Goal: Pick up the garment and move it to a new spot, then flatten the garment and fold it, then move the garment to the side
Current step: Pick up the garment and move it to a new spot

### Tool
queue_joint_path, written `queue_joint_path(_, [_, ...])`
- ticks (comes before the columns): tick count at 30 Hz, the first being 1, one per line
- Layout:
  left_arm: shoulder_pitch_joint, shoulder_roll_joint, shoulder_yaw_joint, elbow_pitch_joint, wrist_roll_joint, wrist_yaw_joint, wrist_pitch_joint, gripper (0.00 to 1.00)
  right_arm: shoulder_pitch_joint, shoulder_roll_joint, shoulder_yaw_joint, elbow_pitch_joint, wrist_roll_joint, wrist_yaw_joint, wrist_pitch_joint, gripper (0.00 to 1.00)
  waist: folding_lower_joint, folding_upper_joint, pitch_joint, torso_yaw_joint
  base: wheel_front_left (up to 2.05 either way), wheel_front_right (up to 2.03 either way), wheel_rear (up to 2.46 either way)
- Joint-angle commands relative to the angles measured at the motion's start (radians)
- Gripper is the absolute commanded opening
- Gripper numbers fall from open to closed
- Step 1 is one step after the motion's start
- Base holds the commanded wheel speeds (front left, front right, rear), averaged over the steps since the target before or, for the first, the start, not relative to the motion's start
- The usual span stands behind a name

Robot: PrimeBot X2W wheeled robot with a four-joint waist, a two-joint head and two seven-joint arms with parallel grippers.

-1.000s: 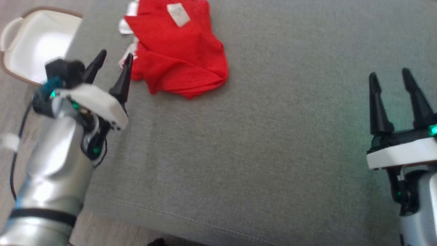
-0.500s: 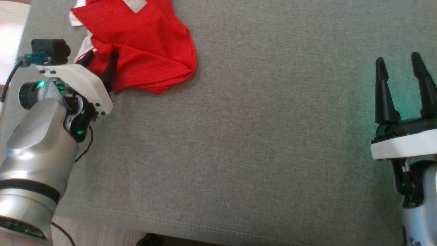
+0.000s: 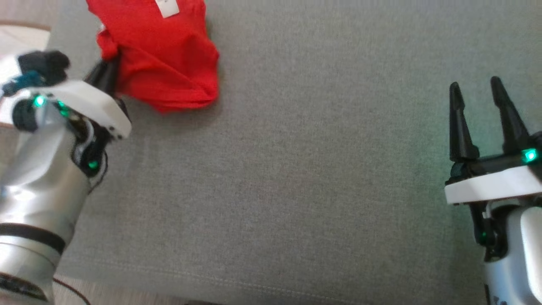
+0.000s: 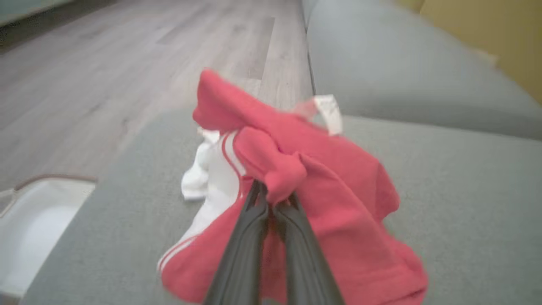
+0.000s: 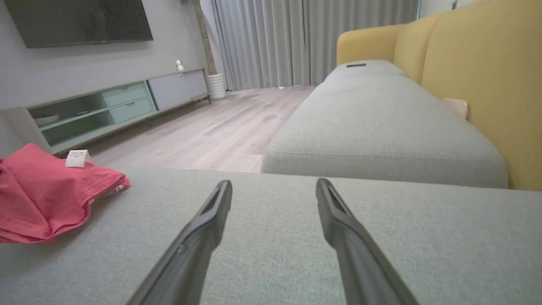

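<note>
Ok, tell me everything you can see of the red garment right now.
The garment is red, thin soft-looking fabric with a white red-striped panel and a white label. It is crumpled in a heap at the far left corner of the grey cushion. A bunched fold is pinched between the shut fingers of the left gripper.

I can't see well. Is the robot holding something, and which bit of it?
Its left gripper pinches a bunched fold of the red garment. The right gripper is open and empty.
</note>
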Motion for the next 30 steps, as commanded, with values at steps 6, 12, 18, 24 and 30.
queue_joint_path(6, [0.049, 0.099, 0.243, -0.295, 0.186, 0.054, -0.013, 0.00, 0.008, 0.022, 0.042, 0.017, 0.021, -0.001, -0.041, 1.00, 0.0000, 0.0000, -0.117, -0.003, 0.00, 0.00, 0.00])
queue_joint_path(12, [0.208, 0.092, 0.407, -0.563, 0.365, 0.090, -0.013, 0.00, 0.021, 0.042, 0.064, 0.066, 0.040, -0.001, -0.074, 1.00, 0.0000, 0.0000, -0.187, -0.033, 0.00, 0.00, 0.00])
queue_joint_path(18, [0.301, 0.078, 0.465, -0.693, 0.471, 0.084, -0.013, 0.00, 0.020, 0.054, 0.079, 0.096, 0.053, -0.001, -0.098, 1.00, 0.0000, 0.0000, -0.217, -0.070, 0.00, 0.00, 0.00])
queue_joint_path(24, [0.317, 0.047, 0.436, -0.716, 0.513, 0.056, -0.013, 0.00, 0.007, 0.061, 0.096, 0.114, 0.060, -0.001, -0.113, 1.00, 0.0000, 0.0000, -0.226, -0.121, 0.00, 0.00, 0.00])
queue_joint_path(30, [0.299, -0.043, 0.382, -0.709, 0.528, 0.053, -0.013, 0.00, -0.009, 0.066, 0.103, 0.123, 0.061, -0.001, -0.123, 1.00, 0.0000, 0.0000, -0.220, -0.182, 0.00, 0.00, 0.00])
